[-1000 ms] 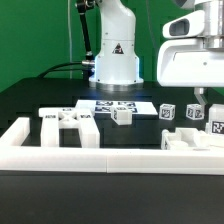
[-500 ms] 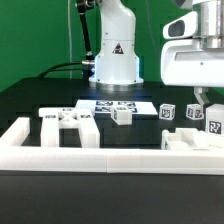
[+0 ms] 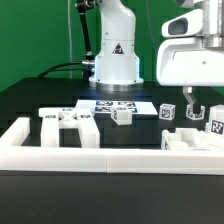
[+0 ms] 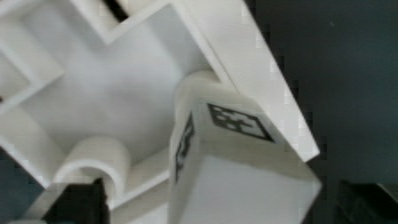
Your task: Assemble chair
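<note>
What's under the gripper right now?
The gripper hangs above a tagged white block and a larger framed white part beside it. Whatever lies beneath those pieces is covered.

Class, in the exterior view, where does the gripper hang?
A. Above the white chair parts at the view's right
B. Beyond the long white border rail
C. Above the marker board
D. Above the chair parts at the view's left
A: the gripper hangs over the tagged chair parts at the exterior view's right, well aside from the marker board.
</note>
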You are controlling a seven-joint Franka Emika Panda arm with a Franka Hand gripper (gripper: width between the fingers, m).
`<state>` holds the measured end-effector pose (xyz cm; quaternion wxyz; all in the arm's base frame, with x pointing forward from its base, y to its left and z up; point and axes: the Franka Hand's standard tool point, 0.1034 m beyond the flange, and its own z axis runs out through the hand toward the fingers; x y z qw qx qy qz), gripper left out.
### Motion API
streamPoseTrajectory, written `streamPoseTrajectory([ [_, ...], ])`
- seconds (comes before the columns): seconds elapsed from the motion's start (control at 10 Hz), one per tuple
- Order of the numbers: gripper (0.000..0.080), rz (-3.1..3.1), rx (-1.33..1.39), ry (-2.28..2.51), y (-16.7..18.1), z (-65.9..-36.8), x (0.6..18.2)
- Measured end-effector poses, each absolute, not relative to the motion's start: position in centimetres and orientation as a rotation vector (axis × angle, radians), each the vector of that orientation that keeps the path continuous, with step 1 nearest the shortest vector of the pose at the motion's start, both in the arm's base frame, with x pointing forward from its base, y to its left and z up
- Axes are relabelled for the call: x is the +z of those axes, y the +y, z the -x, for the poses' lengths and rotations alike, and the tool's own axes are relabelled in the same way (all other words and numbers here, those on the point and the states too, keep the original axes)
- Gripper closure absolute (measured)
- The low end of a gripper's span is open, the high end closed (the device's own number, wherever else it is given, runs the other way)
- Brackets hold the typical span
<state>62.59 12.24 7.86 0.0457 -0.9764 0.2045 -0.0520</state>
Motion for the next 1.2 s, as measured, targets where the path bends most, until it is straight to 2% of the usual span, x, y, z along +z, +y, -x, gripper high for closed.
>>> streamPoseTrajectory([
  [0.5,0.0151,3.064,-0.185,-0.014,12.82,-62.47,7.95],
  [1.2,0.0151,3.027,-0.183,-0.658,12.3,-62.79,8.11],
])
